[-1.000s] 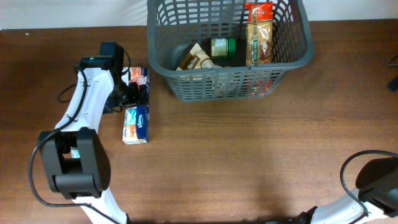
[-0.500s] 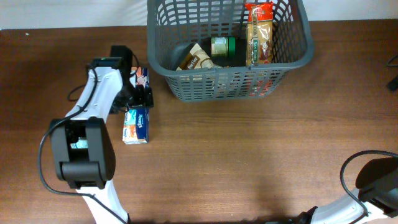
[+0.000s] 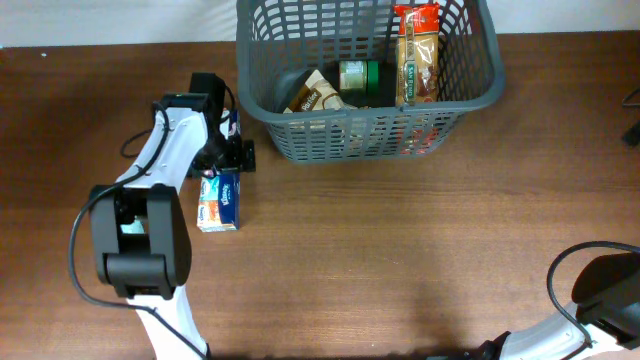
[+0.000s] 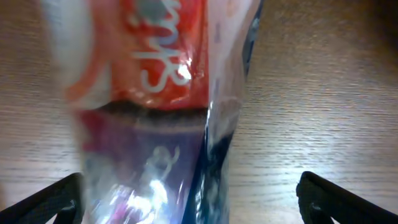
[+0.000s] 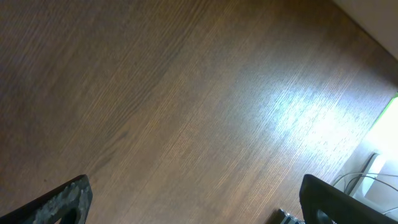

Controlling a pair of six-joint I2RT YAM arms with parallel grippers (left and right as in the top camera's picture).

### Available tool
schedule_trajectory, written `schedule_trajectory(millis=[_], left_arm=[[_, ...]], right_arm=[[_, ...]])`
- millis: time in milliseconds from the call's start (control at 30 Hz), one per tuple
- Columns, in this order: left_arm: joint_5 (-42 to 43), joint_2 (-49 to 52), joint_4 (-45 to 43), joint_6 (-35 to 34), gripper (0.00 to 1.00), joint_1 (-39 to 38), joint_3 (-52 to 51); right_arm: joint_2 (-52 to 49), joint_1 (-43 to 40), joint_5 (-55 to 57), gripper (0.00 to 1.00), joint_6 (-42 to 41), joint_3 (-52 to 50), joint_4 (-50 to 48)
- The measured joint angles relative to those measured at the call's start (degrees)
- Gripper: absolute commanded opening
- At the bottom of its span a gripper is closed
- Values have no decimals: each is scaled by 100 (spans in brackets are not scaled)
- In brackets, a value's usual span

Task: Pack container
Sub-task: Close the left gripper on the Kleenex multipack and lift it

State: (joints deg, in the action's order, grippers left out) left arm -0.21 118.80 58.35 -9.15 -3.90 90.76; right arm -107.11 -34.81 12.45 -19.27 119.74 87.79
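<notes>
The container (image 3: 470,100) is a dark grey slotted basket at the back of the table. It holds a brown packet (image 3: 312,95), a green-lidded jar (image 3: 356,76) and a tall cracker pack (image 3: 416,55). One long tissue pack lies left of it, blue, red (image 3: 219,199) and white. My left gripper (image 3: 232,152) is open, low over the tissue pack. In the left wrist view that pack (image 4: 155,50) fills the frame, blurred, between the spread fingers (image 4: 199,199). My right gripper (image 5: 196,199) is open and empty over bare table.
A white wall edge and cables (image 5: 373,174) show at the right wrist view's corner. The right arm's base (image 3: 608,290) sits at the front right of the wooden table (image 3: 400,260).
My left gripper has moved right, toward the basket's left front corner, staying over the tissue pack. The pack and basket have not moved.
</notes>
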Motion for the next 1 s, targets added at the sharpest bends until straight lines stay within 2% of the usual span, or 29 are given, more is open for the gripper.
schedule_trajectory(millis=[300, 333, 367, 467, 700, 833, 1000], left_arm=[[-22, 584, -13, 39, 100, 0, 28], [-24, 584, -13, 39, 93, 0, 28], [-22, 584, -15, 39, 72, 0, 28], [-50, 584, -13, 57, 44, 2, 28], [-20, 581, 50, 81, 4, 44, 103], [31, 614, 278, -13, 2, 199, 225], [-181, 793, 1235, -424, 2, 892, 1086]], right_arm=[[0, 0, -2, 99, 0, 0, -2], [0, 0, -2, 99, 2, 0, -2], [0, 0, -4, 99, -2, 0, -2], [0, 0, -13, 99, 0, 0, -2], [0, 0, -13, 99, -2, 0, -2], [0, 0, -13, 99, -2, 0, -2], [0, 0, -15, 99, -2, 0, -2]])
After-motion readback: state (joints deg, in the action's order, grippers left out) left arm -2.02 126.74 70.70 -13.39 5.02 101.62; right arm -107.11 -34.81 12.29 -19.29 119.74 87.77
